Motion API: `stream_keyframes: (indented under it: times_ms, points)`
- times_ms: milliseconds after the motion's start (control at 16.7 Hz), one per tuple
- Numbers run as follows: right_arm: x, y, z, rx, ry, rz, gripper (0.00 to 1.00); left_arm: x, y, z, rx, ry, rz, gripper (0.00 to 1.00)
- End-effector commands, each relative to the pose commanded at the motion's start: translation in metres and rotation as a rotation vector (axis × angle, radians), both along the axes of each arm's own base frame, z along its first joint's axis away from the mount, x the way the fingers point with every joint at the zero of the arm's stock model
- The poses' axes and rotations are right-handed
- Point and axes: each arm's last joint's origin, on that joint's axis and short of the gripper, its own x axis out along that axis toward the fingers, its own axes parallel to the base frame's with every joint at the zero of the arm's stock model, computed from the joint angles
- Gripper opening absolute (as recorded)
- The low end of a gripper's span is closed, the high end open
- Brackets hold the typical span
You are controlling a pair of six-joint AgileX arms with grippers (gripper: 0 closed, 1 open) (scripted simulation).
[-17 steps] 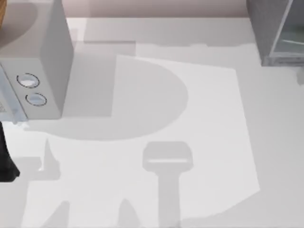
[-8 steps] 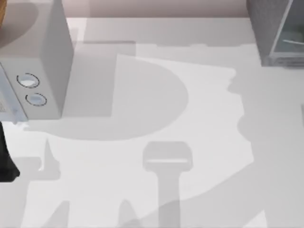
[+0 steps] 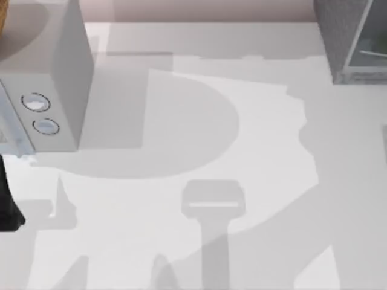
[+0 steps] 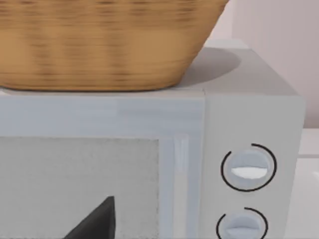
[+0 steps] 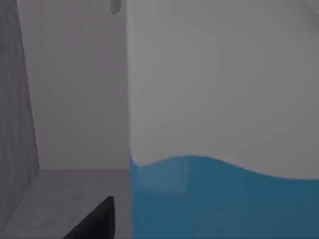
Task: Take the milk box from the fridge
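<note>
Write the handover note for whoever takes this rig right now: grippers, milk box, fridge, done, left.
Left gripper: parked facing the light grey knobbed box with a wicker basket on top, at the table's left.
Right gripper: inside the fridge at the far right, close against the milk box; grip not confirmed.
Done: reach into the fridge.
Left: confirm the grasp, draw the milk box out, set it on the table.

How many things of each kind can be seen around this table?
Grey box-shaped appliances: 2, the fridge and the box with two knobs
Wicker baskets: 1
Milk box: 1
Total: 4
</note>
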Motion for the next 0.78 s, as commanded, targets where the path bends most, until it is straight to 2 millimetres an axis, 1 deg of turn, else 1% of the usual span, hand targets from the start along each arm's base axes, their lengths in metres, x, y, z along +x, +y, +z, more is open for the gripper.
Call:
stream_keyframes:
  times_ms: [180, 420, 780]
  points:
    - [0.017, 0.001, -0.002, 0.001, 0.01, 0.0, 1.0, 0.0, 0.0, 0.0, 0.0, 0.0, 0.0, 1.0]
    - [0.019, 0.002, -0.003, 0.002, 0.016, 0.0, 1.0, 0.0, 0.0, 0.0, 0.0, 0.0, 0.0, 1.0]
    - [0.019, 0.002, -0.003, 0.002, 0.016, 0.0, 0.55, 0.0, 0.0, 0.0, 0.0, 0.0, 0.0, 1.0]
